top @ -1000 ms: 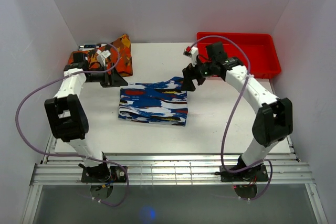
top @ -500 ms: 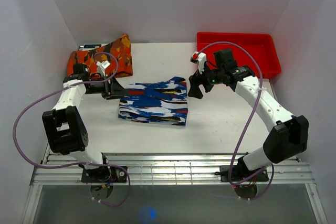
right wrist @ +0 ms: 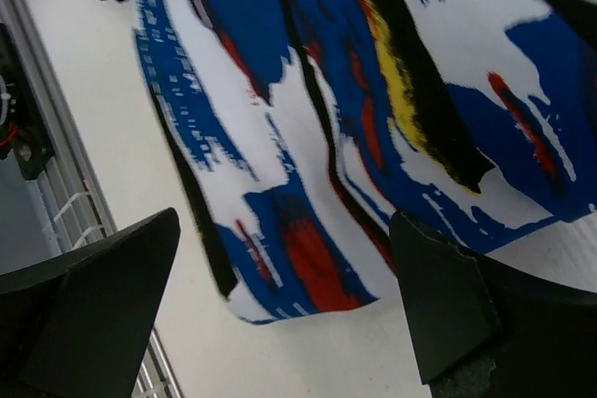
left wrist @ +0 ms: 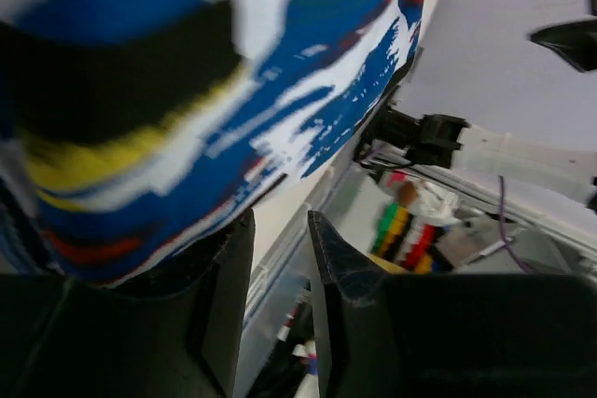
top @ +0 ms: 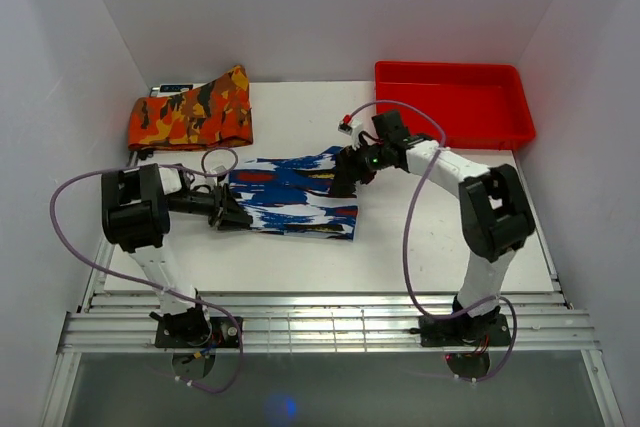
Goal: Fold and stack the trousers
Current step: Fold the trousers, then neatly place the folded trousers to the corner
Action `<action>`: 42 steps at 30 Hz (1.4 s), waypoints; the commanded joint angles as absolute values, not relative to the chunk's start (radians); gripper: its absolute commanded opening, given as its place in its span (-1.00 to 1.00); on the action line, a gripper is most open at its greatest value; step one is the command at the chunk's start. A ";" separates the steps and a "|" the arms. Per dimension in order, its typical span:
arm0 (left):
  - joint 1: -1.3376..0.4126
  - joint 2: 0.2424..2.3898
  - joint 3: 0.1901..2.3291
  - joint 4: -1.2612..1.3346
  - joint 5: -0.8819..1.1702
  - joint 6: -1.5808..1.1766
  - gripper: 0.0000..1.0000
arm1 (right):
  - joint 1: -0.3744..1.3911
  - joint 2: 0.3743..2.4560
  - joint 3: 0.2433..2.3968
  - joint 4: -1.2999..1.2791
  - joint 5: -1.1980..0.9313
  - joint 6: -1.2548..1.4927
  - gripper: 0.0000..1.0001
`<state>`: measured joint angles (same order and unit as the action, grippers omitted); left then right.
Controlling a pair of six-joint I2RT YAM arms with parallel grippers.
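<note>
The trousers [top: 292, 197] lie folded into a compact rectangle in the middle of the table [top: 430, 247], with the blue-and-white print facing up and red patches and a yellow-and-black streak showing. The left gripper [top: 232, 215] lies low at the bundle's left edge, toward its near corner, and points into it. In the left wrist view its fingers [left wrist: 224, 305] stand close together with only a slim gap between them. The table edge, not cloth, shows through that gap, while the fabric bulges against the outer side of one finger. The gripper is only narrowly open and holds nothing that can be seen. The right gripper [top: 346, 175] sits at the far right corner of the trousers with its jaws spread wide. Its fingers [right wrist: 98, 309] straddle a stretch of printed cloth and bare table, and whether the tips touch the fabric cannot be told. Well apart from all this, a folded orange camouflage garment [top: 192, 119] lies at the far left corner and a red tray [top: 452, 135] stands at the far right
</note>
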<state>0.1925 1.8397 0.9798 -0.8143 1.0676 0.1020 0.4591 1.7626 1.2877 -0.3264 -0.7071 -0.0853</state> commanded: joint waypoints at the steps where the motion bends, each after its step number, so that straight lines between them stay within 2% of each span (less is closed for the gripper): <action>1: 0.227 1.948 1.025 -0.848 1.009 0.133 -0.18 | 0.460 1.900 1.322 -0.261 -0.701 -0.026 0.98; 6: 0.261 2.068 1.124 -0.864 1.077 0.136 -0.10 | 0.451 2.092 1.423 -0.377 -0.572 -0.176 1.00; 8: 0.259 2.004 1.169 -0.931 1.176 0.198 0.15 | 0.430 2.111 1.472 -0.480 -0.561 -0.257 1.00; 9: 0.259 1.965 1.181 -0.952 1.187 0.278 0.26 | 0.428 2.102 1.520 -0.506 -0.552 -0.270 0.92; 10: 0.262 1.919 1.190 -0.962 1.181 0.308 0.50 | 0.426 2.080 1.537 -0.535 -0.543 -0.273 0.92; 12: 0.279 1.754 1.166 -0.912 1.135 0.290 0.70 | 0.433 1.996 1.568 -0.537 -0.546 -0.246 0.96; 13: 0.313 1.694 1.120 -0.872 1.125 0.250 0.93 | 0.463 1.965 1.604 -0.529 -0.514 -0.220 0.97; 14: 0.331 1.586 1.100 -0.798 1.099 0.212 0.96 | 0.488 1.927 1.627 -0.532 -0.479 -0.218 0.94; 18: 0.396 1.403 0.991 -0.652 0.996 0.020 0.96 | 0.668 1.904 1.724 -0.526 -0.274 -0.273 0.80; 22: 0.403 1.310 0.907 -0.598 0.908 -0.128 0.96 | 0.880 1.946 1.744 -0.439 -0.100 -0.348 0.80; 25: 0.417 1.302 0.881 -0.598 0.935 -0.146 0.96 | 0.974 2.029 1.804 -0.399 -0.011 -0.411 0.80; 31: 0.492 1.405 0.906 -0.656 1.074 -0.198 0.96 | 1.052 2.108 1.816 -0.319 -0.054 -0.532 0.88; 35: 0.517 1.416 0.933 -0.623 0.982 -0.236 0.96 | 1.078 2.106 1.720 -0.272 -0.038 -0.574 0.95; 42: 0.537 1.414 0.853 -0.591 0.980 -0.316 0.96 | 1.086 2.089 1.545 -0.164 -0.003 -0.637 0.93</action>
<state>0.5312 1.4433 0.8814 -0.6155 0.9779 -0.2665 1.0779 2.1304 1.5890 -0.2623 -0.0238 -0.5812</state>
